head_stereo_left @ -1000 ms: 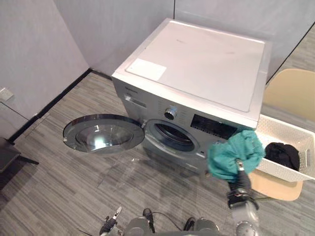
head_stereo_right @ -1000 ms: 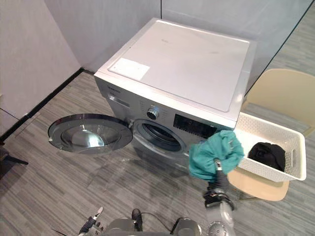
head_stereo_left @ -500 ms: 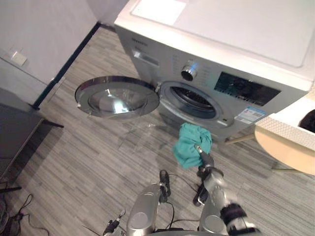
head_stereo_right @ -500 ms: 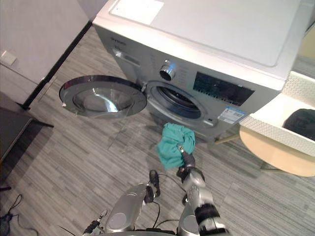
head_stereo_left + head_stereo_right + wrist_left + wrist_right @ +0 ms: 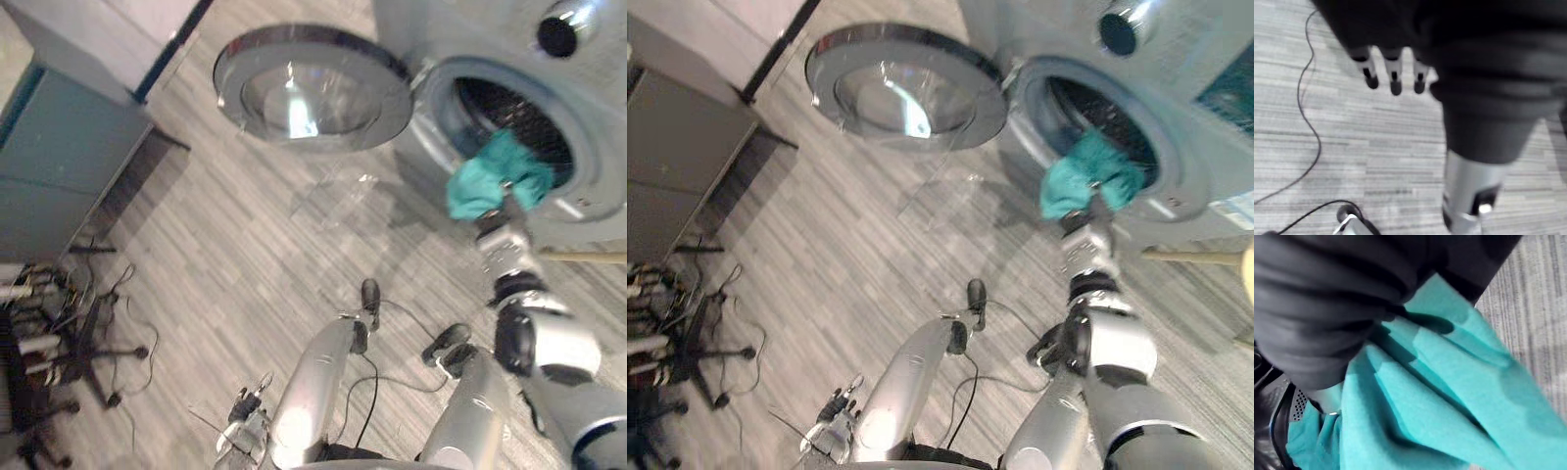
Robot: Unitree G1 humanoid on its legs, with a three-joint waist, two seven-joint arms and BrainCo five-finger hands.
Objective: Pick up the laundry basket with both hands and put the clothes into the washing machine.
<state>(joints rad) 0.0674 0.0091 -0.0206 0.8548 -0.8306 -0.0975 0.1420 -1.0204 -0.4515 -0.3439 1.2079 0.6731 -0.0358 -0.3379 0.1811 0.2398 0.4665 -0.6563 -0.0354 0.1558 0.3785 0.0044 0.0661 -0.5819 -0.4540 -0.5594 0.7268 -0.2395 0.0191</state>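
now the teal garment [image 5: 490, 186] sits at the mouth of the washing machine [image 5: 480, 24], its upper folds already over the lip of the drum opening [image 5: 514, 103]; a second ago it hung up beside the white basket to the machine's right, and half a second ago low over the floor before the opening; the head camera has dipped closer too, so part of that shift is the view's own; the right hand [image 5: 1085, 227] keeps its fingers pinched on the cloth; the left hand [image 5: 1393, 78] hangs idle over the floor [image 5: 245, 245], fingers straight; the round door [image 5: 313, 88] stands swung wide; what remains, likely, is pushing deeper and letting go.
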